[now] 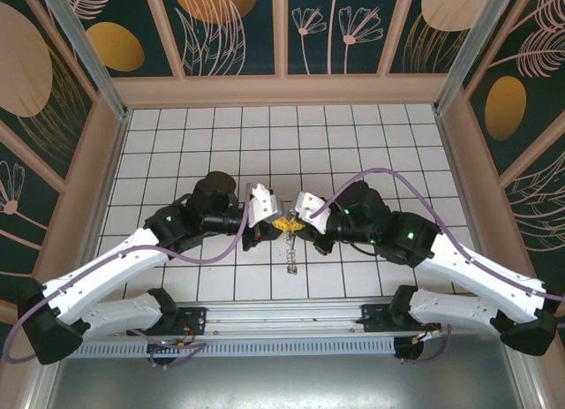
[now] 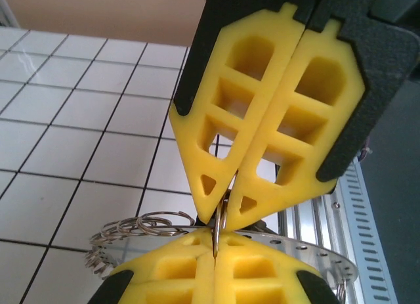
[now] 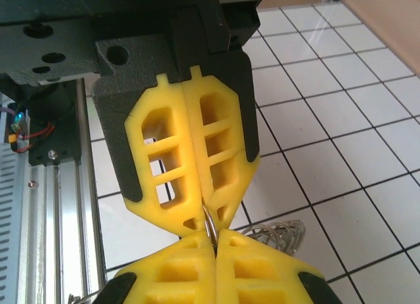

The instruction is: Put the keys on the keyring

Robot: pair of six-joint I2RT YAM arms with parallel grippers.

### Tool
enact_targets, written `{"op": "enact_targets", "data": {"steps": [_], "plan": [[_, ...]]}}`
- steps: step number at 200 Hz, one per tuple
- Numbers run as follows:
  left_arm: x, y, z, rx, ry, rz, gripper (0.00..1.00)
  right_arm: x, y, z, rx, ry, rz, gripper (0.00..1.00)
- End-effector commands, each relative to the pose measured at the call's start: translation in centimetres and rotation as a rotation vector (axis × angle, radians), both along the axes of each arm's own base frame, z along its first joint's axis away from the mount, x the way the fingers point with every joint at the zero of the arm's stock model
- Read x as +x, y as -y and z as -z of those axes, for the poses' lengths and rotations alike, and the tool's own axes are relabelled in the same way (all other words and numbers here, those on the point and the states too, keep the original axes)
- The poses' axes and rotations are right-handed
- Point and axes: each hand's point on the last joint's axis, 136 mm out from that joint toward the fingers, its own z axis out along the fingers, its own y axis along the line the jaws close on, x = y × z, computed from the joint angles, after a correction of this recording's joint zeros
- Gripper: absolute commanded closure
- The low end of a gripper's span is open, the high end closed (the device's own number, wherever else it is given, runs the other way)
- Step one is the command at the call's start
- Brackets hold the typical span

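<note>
The keyring (image 2: 141, 226), lower centre, is bright polished silver metal, its rim loops thin shiny wire. The right end effector (image 2: 224, 209) has matt, faintly grainy yellow plastic fingers (image 2: 266, 130) in coarse black shells (image 2: 387, 67). The table (image 2: 59, 153) is glossy white tile; the rail (image 3: 65, 212), left, dull grey metal.

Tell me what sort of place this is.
Probably a robot test cell in a lab: a white tiled floor boxed in by leaf-patterned wall panels, with a left arm and a right arm bolted to a metal rail at the near edge.
</note>
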Motion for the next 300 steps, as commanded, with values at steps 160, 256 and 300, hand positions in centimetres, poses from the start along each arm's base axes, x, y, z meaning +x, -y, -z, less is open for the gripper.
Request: {"op": "enact_targets", "data": {"steps": [160, 256, 300], "plan": [[-3.8, 0.1, -7.7, -0.401, 0.012, 0.145, 1.0, -2.2, 0.0, -6.1, 0.305, 0.073, -0.079, 1.0], [-0.9, 0.3, -2.4, -0.039, -0.006, 0.032, 0.98, -1.0, -0.5, -4.5, 0.134, 0.077, -0.061, 1.0], [-0.9, 0.6, -2.2, -0.051, -0.013, 0.043, 1.0, -0.9, -0.9, -3.3, 0.074, 0.069, -0.065, 1.0]]}}
